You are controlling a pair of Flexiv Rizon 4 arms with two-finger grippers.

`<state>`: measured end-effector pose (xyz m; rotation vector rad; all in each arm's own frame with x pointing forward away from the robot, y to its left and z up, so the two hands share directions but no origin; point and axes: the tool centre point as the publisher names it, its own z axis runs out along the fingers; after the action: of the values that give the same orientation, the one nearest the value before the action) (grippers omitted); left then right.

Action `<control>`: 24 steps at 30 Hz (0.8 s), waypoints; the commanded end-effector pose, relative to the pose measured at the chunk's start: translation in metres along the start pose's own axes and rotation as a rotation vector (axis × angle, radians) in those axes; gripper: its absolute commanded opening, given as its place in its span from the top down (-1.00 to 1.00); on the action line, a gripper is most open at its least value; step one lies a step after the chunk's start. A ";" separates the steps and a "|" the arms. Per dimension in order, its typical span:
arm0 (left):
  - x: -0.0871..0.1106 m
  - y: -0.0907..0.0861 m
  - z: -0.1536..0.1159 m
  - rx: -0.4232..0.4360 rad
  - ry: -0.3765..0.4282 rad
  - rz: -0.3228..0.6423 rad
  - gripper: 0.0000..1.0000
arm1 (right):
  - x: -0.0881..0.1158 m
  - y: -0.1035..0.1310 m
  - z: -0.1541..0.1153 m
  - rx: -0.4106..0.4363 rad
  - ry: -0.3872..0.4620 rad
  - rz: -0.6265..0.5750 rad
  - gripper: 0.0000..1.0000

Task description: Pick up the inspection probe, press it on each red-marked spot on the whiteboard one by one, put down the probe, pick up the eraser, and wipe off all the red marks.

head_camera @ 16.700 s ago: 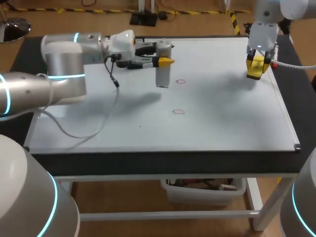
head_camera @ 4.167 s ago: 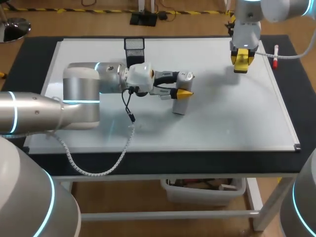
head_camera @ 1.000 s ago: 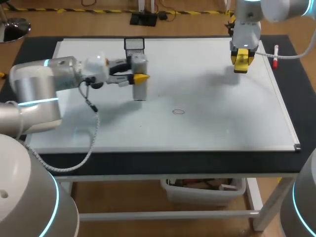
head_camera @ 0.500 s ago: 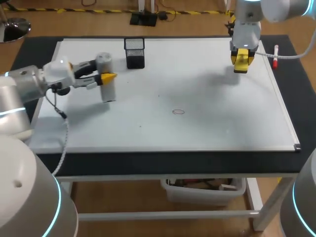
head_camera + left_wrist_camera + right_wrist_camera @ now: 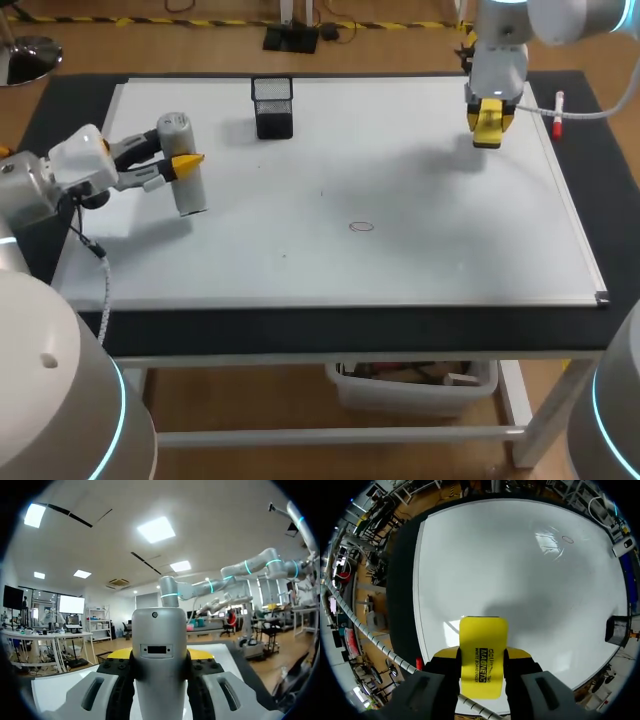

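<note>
The grey cylindrical probe (image 5: 184, 170) stands upright over the whiteboard's (image 5: 450, 260) left part, with my left gripper (image 5: 180, 158) shut on it from the side. In the left wrist view the probe (image 5: 159, 670) fills the gap between the yellow-tipped fingers (image 5: 200, 654). My right gripper (image 5: 487, 112) hangs above the board's far right, shut on the yellow eraser (image 5: 487, 124); its wrist view shows that eraser (image 5: 483, 655) clamped between the fingers. One thin red ring mark (image 5: 361, 226) lies near the board's middle, and the mark (image 5: 567, 539) also shows far ahead of the eraser.
A black mesh holder (image 5: 272, 106) stands at the board's back, right of the probe. A red marker (image 5: 558, 104) lies by the far right edge. The holder (image 5: 618, 630) shows in the right wrist view too.
My left arm has carried the probe leftward, from the right of the black holder to the board's left part. The right arm and the eraser have moved a little leftward.
</note>
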<state>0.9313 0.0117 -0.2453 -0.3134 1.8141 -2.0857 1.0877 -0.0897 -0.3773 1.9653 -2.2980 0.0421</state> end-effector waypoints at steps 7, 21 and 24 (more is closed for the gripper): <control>0.005 -0.004 -0.003 -0.004 -0.023 0.003 1.00 | -0.044 0.091 0.002 0.012 -0.060 -0.060 1.00; 0.005 -0.004 -0.003 -0.004 -0.023 0.003 1.00 | -0.110 0.173 -0.007 -0.013 -0.111 -0.234 1.00; 0.005 -0.004 -0.003 -0.004 -0.023 0.003 1.00 | -0.127 0.191 -0.010 -0.051 -0.151 -0.288 1.00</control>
<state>0.9255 0.0139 -0.2426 -0.3335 1.8080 -2.0719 0.9287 0.0626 -0.3717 2.2863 -2.0517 -0.2202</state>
